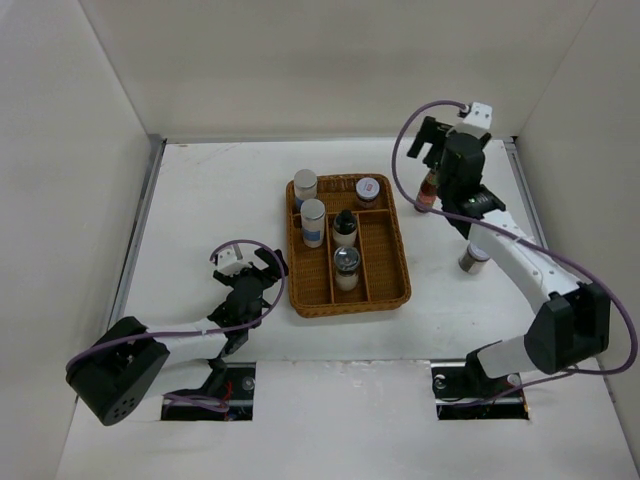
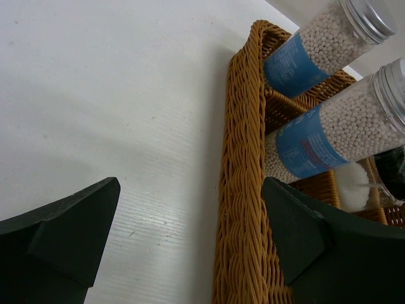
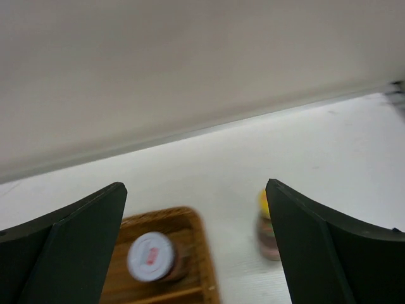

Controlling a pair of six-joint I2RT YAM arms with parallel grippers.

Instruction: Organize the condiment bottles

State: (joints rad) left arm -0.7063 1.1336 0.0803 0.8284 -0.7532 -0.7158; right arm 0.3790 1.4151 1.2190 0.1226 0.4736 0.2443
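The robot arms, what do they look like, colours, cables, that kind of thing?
Both arms match: the left arm and right arm have white links with bulky black joint housings. A thin purple cable loops along each. Each wrist carries a small white block. The left gripper and right gripper have matte black, wedge-shaped fingers.

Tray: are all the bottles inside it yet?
No, the top view shows the red bottle and a shaker standing outside, to the right of the tray.
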